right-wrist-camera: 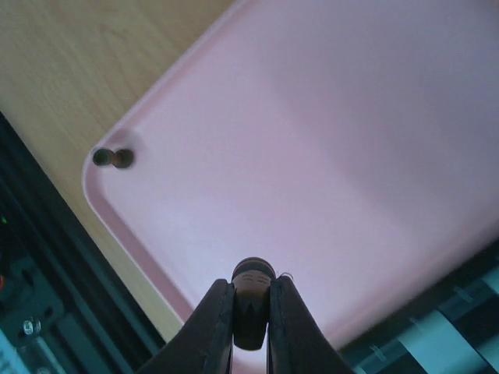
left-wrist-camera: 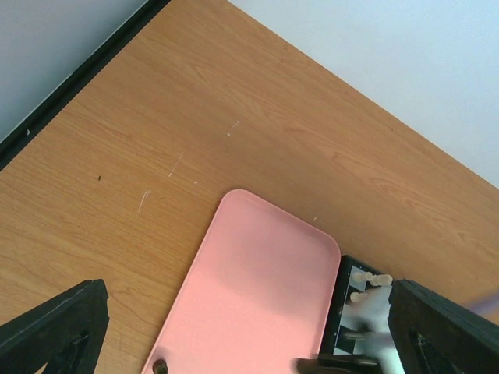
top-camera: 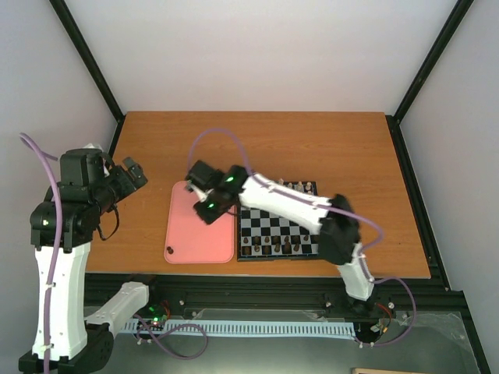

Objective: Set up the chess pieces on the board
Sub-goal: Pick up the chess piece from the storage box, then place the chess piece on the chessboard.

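A brown wood-grain table (top-camera: 312, 148) is seen from above, with two white robot arms mounted at its near edge. A small square chessboard with black and pale grey-blue squares and a black rim (top-camera: 274, 226) lies on the right half of the table. A plain pink rounded rectangular tray (top-camera: 195, 234) lies just beside the board's left edge.

The right arm reaches leftward across the board, and the right gripper (right-wrist-camera: 251, 290) hangs over the tray near its right side. Its jaws are clamped on a tiny dark brown chess piece (right-wrist-camera: 253, 273), pinched between the two black fingertips with its rounded head poking out past them. The wrist view shows that this piece is lifted off the tray floor.

A second dark brown piece (right-wrist-camera: 115, 158) lies in the tray's near left corner, well apart from the gripper.

On the board, a row of dark brown pieces (top-camera: 277, 248) stands along the near edge. Small cream-white pieces (top-camera: 300, 187) stand along the far edge, partly hidden by the arm.

The left gripper (top-camera: 131, 173) is held above the table's left edge, well apart from the tray. Its jaws are wide apart and hold nothing, and its black fingers (left-wrist-camera: 62, 327) frame the lower corners of its wrist view.
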Robot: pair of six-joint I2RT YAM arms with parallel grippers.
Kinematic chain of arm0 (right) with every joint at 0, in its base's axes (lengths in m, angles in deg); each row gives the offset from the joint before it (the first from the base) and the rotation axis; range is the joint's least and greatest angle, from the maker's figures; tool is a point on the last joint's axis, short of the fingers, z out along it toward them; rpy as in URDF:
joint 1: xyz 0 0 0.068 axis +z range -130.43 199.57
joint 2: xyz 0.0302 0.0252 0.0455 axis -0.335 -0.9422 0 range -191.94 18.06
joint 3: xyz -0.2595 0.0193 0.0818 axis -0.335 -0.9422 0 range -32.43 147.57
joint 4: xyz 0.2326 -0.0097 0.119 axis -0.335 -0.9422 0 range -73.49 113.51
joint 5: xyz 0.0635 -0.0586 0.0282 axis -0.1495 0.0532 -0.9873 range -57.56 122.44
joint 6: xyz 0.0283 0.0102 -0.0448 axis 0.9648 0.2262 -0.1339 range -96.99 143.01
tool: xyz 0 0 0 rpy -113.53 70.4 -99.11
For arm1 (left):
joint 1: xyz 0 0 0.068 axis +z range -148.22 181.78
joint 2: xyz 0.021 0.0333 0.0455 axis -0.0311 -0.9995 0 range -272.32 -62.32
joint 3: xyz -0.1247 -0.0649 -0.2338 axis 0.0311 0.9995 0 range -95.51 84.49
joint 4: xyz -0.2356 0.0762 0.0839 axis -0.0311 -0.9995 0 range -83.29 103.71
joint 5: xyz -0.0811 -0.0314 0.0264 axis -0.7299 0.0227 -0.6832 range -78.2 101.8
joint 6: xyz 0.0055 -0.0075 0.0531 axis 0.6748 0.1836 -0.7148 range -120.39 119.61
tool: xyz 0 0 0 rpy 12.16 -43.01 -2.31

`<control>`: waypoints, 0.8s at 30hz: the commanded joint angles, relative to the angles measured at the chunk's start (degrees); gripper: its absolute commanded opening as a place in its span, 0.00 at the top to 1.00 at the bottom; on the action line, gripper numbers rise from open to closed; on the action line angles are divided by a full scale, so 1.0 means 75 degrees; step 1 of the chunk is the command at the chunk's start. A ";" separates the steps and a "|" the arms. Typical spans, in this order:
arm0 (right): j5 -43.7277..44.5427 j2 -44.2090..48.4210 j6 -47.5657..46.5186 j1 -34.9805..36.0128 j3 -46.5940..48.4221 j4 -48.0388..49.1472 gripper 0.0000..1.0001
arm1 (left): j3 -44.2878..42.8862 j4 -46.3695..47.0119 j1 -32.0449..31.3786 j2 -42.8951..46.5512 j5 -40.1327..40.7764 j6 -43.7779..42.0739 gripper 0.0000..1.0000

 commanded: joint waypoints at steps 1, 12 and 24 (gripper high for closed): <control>0.0854 0.1941 0.0772 -0.0602 -0.1593 -0.0071 0.97 | 0.0214 0.0132 0.0042 0.0123 -0.0219 -0.0069 0.00; 0.1927 0.5862 0.2347 -0.2139 -0.6173 -0.1128 0.97 | 0.0530 0.0221 0.0043 0.0106 -0.0448 -0.0030 0.00; 0.1636 0.7356 0.3374 -0.2382 -0.8275 -0.1259 0.97 | 0.0641 0.0286 0.0039 -0.0035 -0.0552 0.0009 0.00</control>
